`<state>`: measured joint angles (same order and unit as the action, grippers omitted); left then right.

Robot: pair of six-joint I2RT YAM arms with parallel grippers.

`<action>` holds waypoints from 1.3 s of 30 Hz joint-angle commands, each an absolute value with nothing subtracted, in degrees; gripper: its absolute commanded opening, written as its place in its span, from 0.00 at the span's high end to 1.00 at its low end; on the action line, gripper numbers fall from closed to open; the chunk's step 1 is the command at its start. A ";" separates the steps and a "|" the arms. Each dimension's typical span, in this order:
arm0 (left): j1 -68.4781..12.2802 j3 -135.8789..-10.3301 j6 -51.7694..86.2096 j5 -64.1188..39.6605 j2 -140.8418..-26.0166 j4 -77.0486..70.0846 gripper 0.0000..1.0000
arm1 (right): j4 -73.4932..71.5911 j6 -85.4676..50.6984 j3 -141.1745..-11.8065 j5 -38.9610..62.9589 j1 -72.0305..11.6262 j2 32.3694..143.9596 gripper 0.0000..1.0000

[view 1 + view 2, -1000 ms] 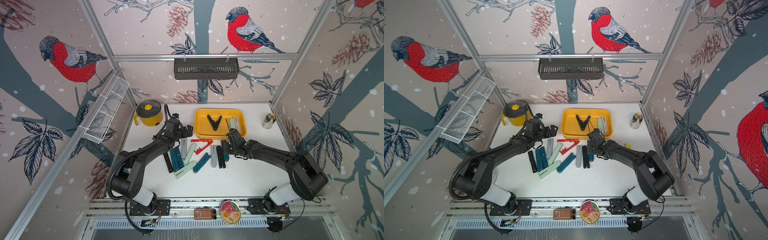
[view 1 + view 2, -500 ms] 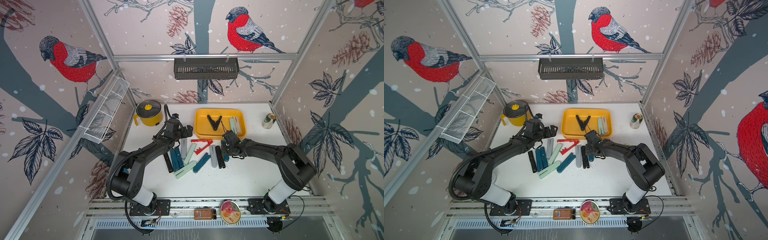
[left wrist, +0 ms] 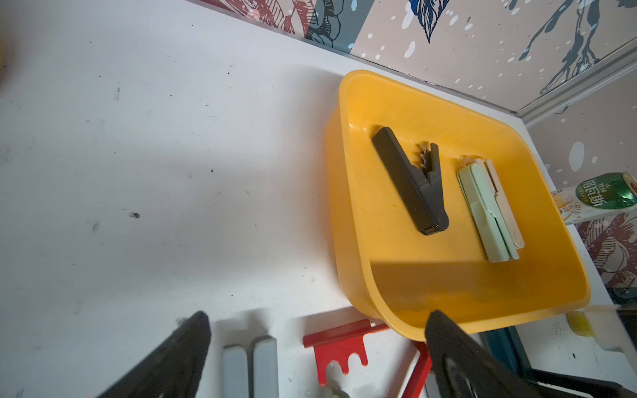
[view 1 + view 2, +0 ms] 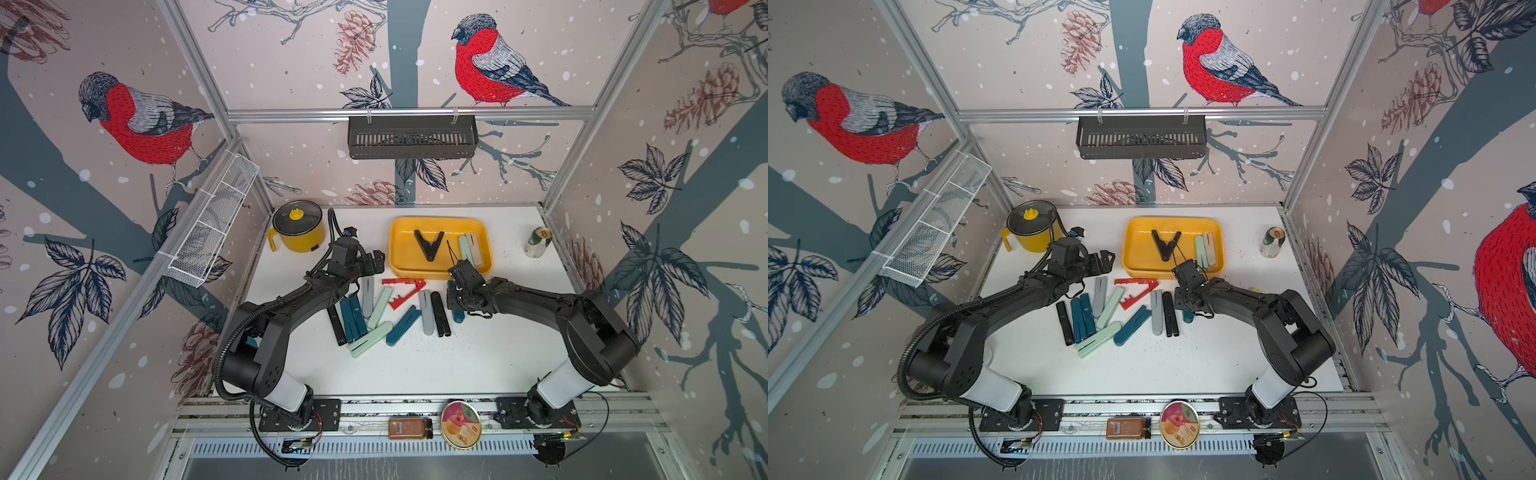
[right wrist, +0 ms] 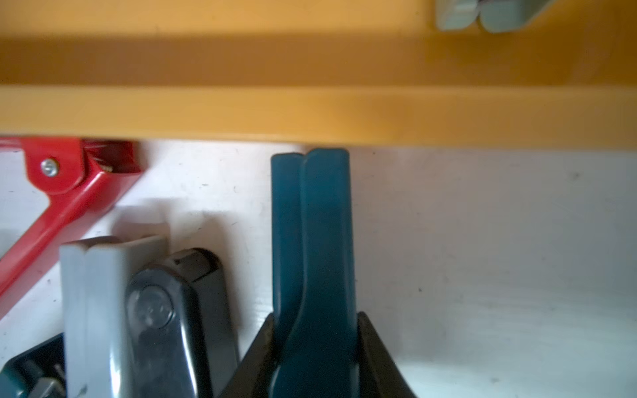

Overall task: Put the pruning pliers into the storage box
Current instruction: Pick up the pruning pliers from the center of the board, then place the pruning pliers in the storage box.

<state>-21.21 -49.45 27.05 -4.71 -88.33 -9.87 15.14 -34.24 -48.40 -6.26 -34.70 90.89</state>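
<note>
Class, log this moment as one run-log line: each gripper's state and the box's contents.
right gripper: closing on teal pliers | left gripper: open, empty | storage box: black pliers, mint pliers, beige pliers inside

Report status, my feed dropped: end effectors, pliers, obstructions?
Left end effector open, empty. Right end effector closing on teal pliers. Storage box wall directly ahead; black pliers alongside.

The storage box (image 4: 405, 257) is yellow, like the pot (image 4: 299, 243); there are black pliers (image 4: 429, 253), mint pliers (image 4: 464, 249), red pliers (image 4: 401, 282), grey pliers (image 4: 426, 311) and teal pliers (image 5: 312, 241); the bench (image 4: 478, 357) is white, the walls (image 4: 291, 62) pale with red-breasted birds.
</note>
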 commanded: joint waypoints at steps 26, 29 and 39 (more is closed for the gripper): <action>-21.07 -49.82 27.20 -4.89 -88.70 -11.03 0.02 | 16.92 -28.41 -65.63 -2.33 -25.52 87.90 0.68; -21.03 -50.73 27.24 -5.61 -89.70 -10.99 0.02 | 16.57 -27.19 -70.10 -3.53 -24.28 93.43 0.69; -21.05 -51.55 27.06 -5.49 -90.44 -10.59 0.03 | 21.61 -24.55 -88.85 -6.27 -23.61 116.24 0.69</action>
